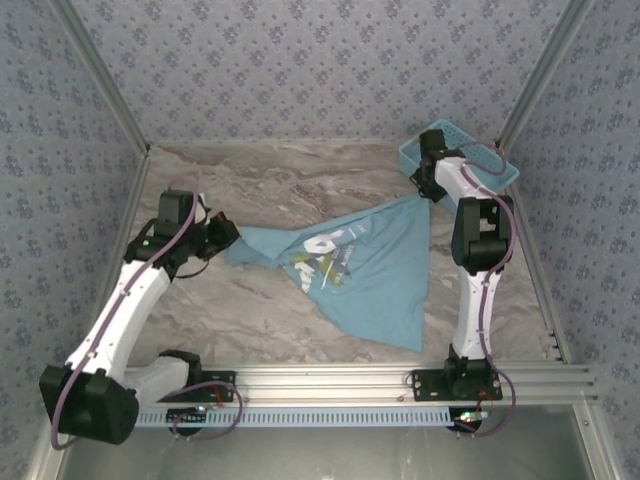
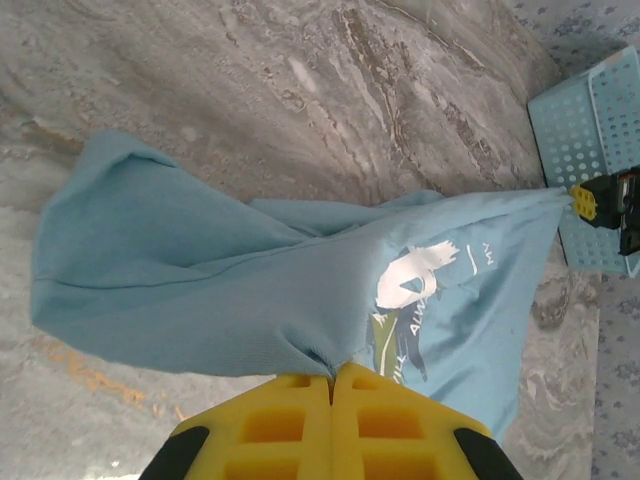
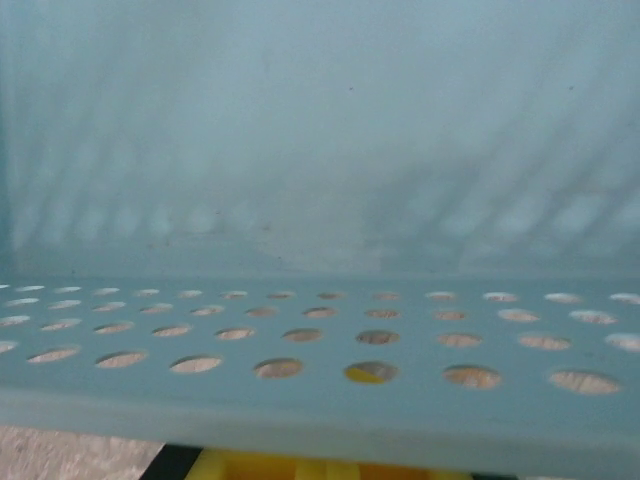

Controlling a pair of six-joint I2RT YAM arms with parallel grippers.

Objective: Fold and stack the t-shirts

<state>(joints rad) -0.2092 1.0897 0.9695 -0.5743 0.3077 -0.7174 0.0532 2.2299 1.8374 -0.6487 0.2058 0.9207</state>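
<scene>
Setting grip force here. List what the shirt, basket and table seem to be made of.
Shirt: soft knit cloth, matte; it drapes and creases. Basket: probably moulded plastic, smooth; rigid walls with regular round holes. Table: marble-look top, veined grey-brown; stone or printed laminate, cannot tell.

Lettering (image 2: 415,290) on t-shirt (image 2: 180,270) illegible

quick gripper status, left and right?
Left gripper: closed, pinching the t-shirt.
Right gripper: closed on the t-shirt's far corner, next to the basket.
</scene>
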